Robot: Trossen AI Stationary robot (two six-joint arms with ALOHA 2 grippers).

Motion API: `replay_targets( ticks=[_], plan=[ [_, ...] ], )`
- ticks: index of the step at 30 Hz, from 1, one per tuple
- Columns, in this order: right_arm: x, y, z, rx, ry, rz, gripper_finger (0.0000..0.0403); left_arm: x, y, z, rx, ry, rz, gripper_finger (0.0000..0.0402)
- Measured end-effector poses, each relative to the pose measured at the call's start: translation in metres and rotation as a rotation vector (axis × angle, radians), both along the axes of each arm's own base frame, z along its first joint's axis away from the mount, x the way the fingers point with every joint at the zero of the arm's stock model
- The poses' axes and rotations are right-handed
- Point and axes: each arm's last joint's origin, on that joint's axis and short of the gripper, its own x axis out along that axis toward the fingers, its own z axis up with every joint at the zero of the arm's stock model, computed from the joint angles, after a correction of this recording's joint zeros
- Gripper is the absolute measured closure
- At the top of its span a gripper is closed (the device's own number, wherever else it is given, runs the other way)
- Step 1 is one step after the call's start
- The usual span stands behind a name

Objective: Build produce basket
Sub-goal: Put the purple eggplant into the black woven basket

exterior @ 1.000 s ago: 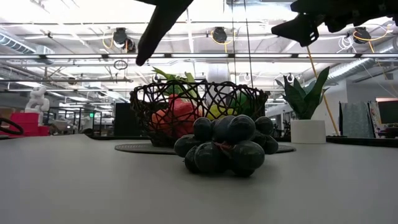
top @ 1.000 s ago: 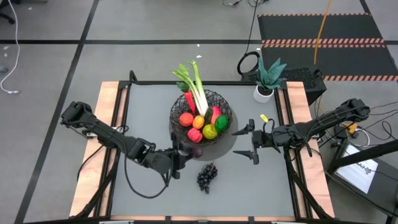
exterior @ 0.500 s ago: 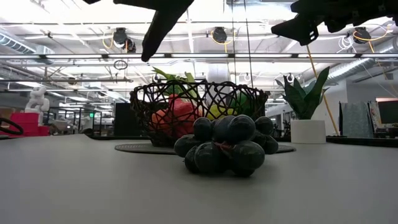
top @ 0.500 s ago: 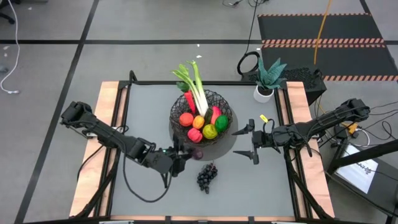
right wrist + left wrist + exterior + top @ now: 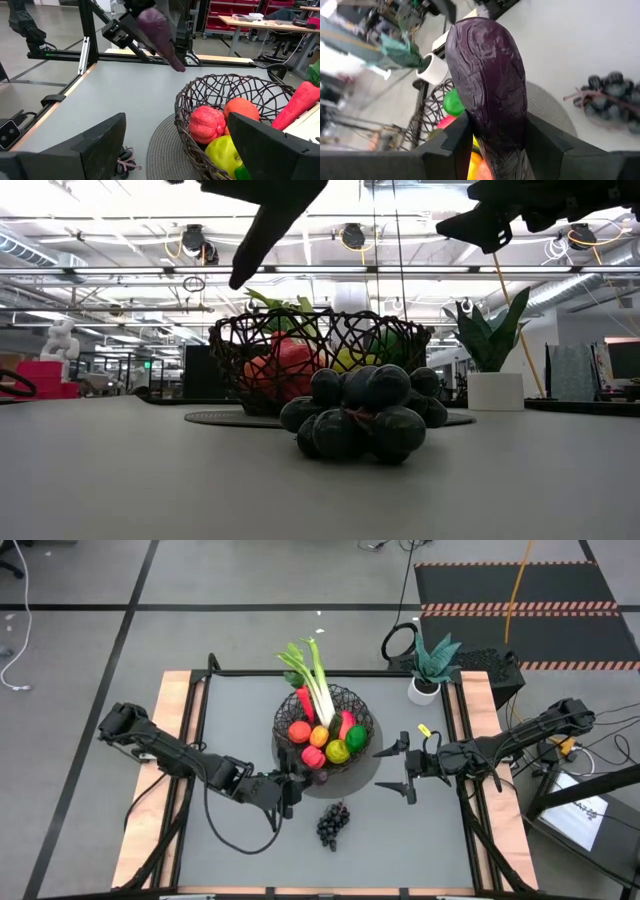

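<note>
The black wire basket (image 5: 323, 726) stands on a round grey mat in the table's middle and holds a leek, a carrot and red, orange, yellow-green and green fruits. A purple eggplant (image 5: 487, 75) hangs in the air just near-left of the basket's rim, with my left gripper (image 5: 297, 782) shut on it. The dark grapes (image 5: 333, 823) lie on the table, nearer the front edge than the basket. My right gripper (image 5: 404, 768) hovers open to the right of the basket, with nothing between its fingers (image 5: 90, 145). My left gripper pinches the eggplant's two sides (image 5: 485, 145) between its two fingers (image 5: 456, 142), partway along the narrower half. The fingers come from the table's left, slanting a little downward and lying across the eggplant. Its rounded end (image 5: 480, 35) sticks out past the fingertips toward the basket, lifted clear of the table.
A white pot with a teal plant (image 5: 432, 665) stands at the table's far right corner. Wooden rails (image 5: 168, 730) run along the table's left and right sides. Bare grey tabletop lies left of the basket and around the grapes.
My left gripper has moved a little toward the basket with the eggplant, which stays clear of the table. The right arm has kept still.
</note>
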Motion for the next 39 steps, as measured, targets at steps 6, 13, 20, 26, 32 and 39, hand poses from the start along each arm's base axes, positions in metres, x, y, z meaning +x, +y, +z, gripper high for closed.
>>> replay_targets(
  ticks=[6, 13, 20, 26, 32, 39],
  plan=[
    [0.0, 0.0, 0.0, 0.0, 0.0, -0.001, 0.0062, 0.007, 0.008, 0.006, -0.186, -0.128, 0.107, 0.0247],
    [0.0, 0.0, 0.0, 0.0, 0.0, -0.001, 0.0062, 0.015, 0.015, 0.016, -0.463, -0.314, 0.23, 0.0247],
    [0.0, 0.0, 0.0, 0.014, 0.0, -0.004, 0.0062, 0.019, 0.023, 0.022, -0.802, -0.481, 0.372, 0.0247],
    [0.0, 0.0, 0.0, 0.015, -0.001, -0.004, 0.0062, 0.021, 0.029, 0.022, -1.029, -0.555, 0.471, 0.0247],
    [0.0, 0.0, 0.0, 0.016, -0.001, -0.004, 0.0062, 0.021, 0.03, 0.022, -1.114, -0.572, 0.499, 0.0247],
    [0.0, 0.0, 0.0, 0.016, -0.001, -0.004, 0.0062, 0.022, 0.032, 0.023, -0.879, -0.535, 0.429, 0.0247]
  ],
)
